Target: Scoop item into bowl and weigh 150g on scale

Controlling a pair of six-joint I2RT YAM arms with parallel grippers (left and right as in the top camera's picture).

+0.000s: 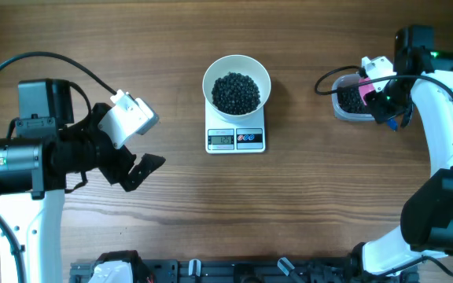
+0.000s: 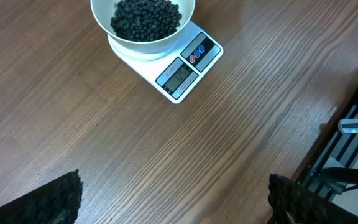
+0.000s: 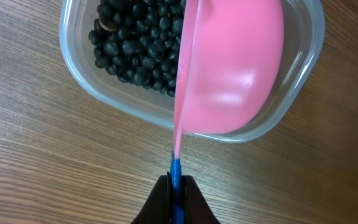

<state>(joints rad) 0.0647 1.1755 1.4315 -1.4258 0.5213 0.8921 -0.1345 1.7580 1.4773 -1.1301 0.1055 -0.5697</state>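
Bowl (image 1: 252,63) on scale (image 1: 236,139): heap of black grains (image 1: 237,93). Clear tub (image 3: 86,87): more grains plus pink scoop (image 3: 229,68), right end effector (image 3: 176,186) clenched on its handle. Left end effector (image 2: 176,199) released, empty.

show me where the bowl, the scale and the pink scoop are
bowl (image 1: 237,63), overhead view, far inner wall
scale (image 1: 221,140), overhead view, grey display
pink scoop (image 3: 235,68), right wrist view, outside of its cup

Glossy pink plastic scoop (image 3: 229,68), clear plastic tub (image 3: 73,56), matt wood-grain table (image 2: 166,162), smooth white bowl (image 2: 145,47).
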